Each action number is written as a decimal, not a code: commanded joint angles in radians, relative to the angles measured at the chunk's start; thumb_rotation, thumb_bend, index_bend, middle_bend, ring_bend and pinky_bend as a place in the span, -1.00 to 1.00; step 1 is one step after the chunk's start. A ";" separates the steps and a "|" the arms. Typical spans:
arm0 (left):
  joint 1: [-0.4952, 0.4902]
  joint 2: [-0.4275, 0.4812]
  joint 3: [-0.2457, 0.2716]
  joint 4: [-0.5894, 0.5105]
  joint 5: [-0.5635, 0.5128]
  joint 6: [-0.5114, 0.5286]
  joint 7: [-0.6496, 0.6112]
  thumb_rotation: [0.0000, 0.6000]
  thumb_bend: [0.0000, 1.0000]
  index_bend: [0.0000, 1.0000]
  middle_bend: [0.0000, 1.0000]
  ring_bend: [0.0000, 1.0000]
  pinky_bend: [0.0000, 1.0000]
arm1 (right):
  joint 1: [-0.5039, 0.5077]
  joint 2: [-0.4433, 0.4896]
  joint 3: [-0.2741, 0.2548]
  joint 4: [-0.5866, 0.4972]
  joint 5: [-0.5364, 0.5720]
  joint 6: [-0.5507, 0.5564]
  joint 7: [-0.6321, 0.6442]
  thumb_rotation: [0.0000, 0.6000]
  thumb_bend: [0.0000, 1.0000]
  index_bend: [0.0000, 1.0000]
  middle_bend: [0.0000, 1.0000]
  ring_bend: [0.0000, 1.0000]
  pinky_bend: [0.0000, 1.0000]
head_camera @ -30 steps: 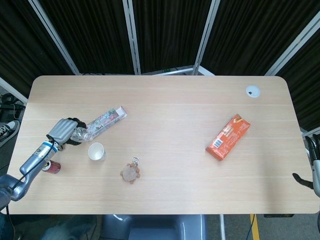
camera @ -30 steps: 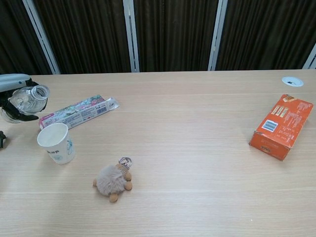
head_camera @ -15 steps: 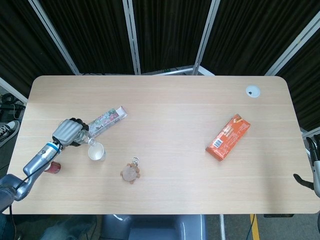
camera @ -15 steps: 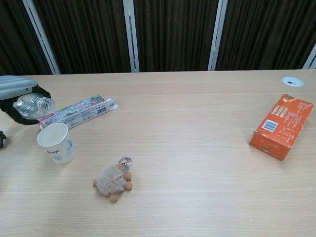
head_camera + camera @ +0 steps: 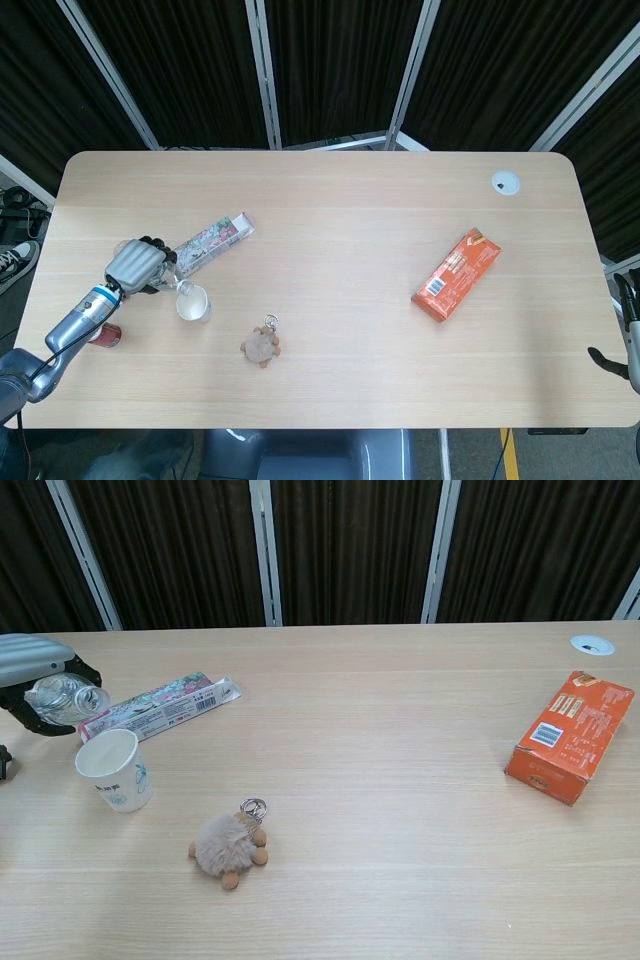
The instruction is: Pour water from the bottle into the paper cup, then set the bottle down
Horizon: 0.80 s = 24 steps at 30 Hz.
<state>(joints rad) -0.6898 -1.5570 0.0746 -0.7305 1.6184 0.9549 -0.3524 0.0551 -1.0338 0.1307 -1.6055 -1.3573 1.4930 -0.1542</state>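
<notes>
While the left hand wraps its fingers around the clear plastic bottle, the bottle lies tipped over on its side in the air, its open mouth pointing toward the white paper cup and hanging just above and behind the cup's rim. Whether any water is passing from the mouth into the cup cannot be told from either view. Taking the paper cup as the landmark: it stands upright on the pale wooden tabletop, with the bottle and the holding hand just beside it on the robot's left and slightly farther back. A flat, flower-printed toothpaste box lies on the tabletop just behind the cup, running away from it at a slant. A small brown plush keychain with a metal ring rests near the cup, toward the front edge and to the right. A red can sits near the cup on the left side, under the left forearm in the head view. Well apart from the cup, far to the right, an orange snack box lies on the tabletop, and farther back a round white cable grommet is set in the corner. The right hand shows at the head view's right edge, its thumb and fingers spread open.
</notes>
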 commanded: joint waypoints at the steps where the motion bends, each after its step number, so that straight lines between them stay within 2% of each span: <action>1: 0.002 0.000 0.004 0.010 0.002 0.003 0.013 1.00 0.00 0.24 -0.01 -0.38 -0.31 | 0.000 -0.001 -0.001 0.000 -0.001 0.000 -0.002 1.00 -1.00 -1.00 -1.00 -1.00 -1.00; 13: 0.014 0.000 0.028 0.056 0.030 0.042 0.064 1.00 0.00 0.24 0.00 -0.38 -0.31 | 0.000 -0.001 0.001 0.001 0.000 0.002 -0.002 1.00 -1.00 -1.00 -1.00 -1.00 -1.00; 24: 0.010 -0.001 0.027 0.059 0.029 0.047 0.102 1.00 0.00 0.24 0.00 -0.38 -0.31 | 0.000 -0.003 0.000 0.001 0.001 0.001 -0.005 1.00 -1.00 -1.00 -1.00 -1.00 -1.00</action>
<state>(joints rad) -0.6793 -1.5581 0.1020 -0.6712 1.6480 1.0029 -0.2515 0.0554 -1.0365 0.1308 -1.6041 -1.3565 1.4935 -0.1596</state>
